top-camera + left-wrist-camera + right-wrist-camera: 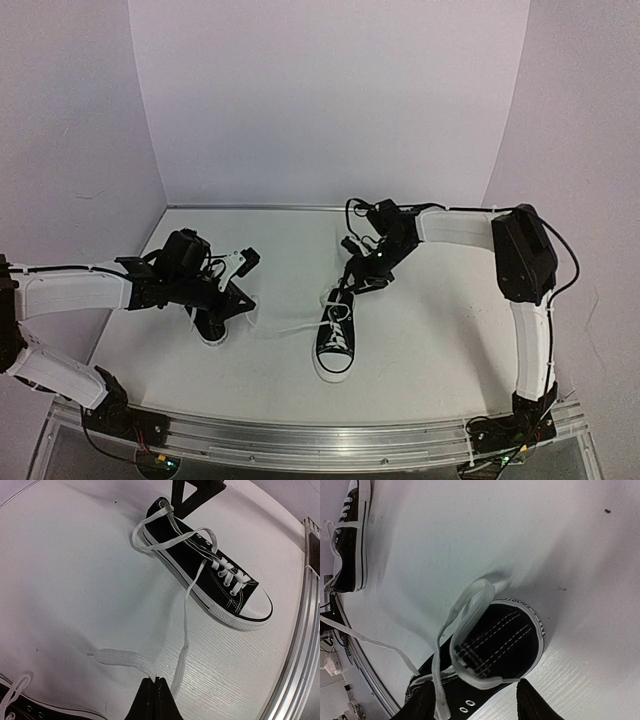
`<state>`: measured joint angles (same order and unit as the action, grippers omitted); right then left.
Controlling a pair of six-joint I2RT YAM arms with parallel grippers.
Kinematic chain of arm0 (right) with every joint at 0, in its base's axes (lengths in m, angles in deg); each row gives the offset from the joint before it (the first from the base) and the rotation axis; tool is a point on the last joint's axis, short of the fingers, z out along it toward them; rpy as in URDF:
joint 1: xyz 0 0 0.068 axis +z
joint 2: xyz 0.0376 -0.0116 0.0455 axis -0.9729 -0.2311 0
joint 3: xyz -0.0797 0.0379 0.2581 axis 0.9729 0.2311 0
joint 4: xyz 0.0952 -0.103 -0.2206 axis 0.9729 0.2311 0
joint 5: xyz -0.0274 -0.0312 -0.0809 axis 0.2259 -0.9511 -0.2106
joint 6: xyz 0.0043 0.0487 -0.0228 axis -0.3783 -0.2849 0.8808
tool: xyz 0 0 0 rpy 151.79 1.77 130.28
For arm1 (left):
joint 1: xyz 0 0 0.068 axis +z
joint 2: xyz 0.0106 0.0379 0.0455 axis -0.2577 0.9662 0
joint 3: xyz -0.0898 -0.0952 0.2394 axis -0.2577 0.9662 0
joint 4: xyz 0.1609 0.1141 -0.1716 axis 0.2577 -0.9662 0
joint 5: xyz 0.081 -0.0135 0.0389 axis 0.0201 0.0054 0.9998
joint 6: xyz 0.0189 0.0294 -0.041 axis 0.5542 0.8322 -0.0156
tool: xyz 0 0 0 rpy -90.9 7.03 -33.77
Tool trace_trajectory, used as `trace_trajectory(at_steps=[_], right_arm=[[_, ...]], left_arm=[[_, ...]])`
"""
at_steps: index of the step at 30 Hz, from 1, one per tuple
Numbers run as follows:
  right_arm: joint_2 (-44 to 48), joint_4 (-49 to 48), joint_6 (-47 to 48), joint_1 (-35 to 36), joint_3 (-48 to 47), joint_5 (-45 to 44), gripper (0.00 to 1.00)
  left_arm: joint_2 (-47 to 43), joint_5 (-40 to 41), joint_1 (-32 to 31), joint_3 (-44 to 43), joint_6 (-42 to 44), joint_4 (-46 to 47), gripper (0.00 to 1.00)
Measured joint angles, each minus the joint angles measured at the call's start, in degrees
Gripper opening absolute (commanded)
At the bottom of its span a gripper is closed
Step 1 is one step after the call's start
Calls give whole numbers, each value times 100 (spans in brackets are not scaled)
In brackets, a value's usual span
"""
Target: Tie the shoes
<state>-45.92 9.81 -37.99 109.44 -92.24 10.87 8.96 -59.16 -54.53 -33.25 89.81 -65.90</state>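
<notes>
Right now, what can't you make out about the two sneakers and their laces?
- Left black canvas sneaker: in the top view, mostly hidden under the left arm; the left wrist view cuts it off at the bottom corner.
- Middle black canvas sneaker: in the right wrist view, its toe is cut off by the bottom edge.
- White lace: in the top view, too thin to follow its loops.
</notes>
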Motion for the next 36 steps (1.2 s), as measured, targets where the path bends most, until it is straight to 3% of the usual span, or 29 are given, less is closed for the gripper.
trace_trajectory(at_steps=[5, 9, 20, 27, 29, 32, 36], right_arm=[[-123, 23, 65, 0, -12, -10, 13], [-123, 39, 117, 0, -32, 1, 3], [380, 280, -34, 71, -128, 138, 0], [307, 382, -315, 554, -1333, 376, 0], [-87, 341, -469, 834, -2137, 444, 4], [-759, 191, -745, 1252, -3093, 532, 42], [-1086, 203, -1022, 1649, -3132, 519, 76]], left_arm=[[0, 4, 0, 0, 0, 0, 0], [13, 4, 0, 0, 0, 3, 0], [101, 0, 0, 0, 0, 14, 0], [99, -2, 0, 0, 17, 55, 0], [98, -6, 0, 0, 18, 53, 0], [95, -29, 0, 0, 17, 52, 0], [65, -63, 0, 0, 17, 53, 0]])
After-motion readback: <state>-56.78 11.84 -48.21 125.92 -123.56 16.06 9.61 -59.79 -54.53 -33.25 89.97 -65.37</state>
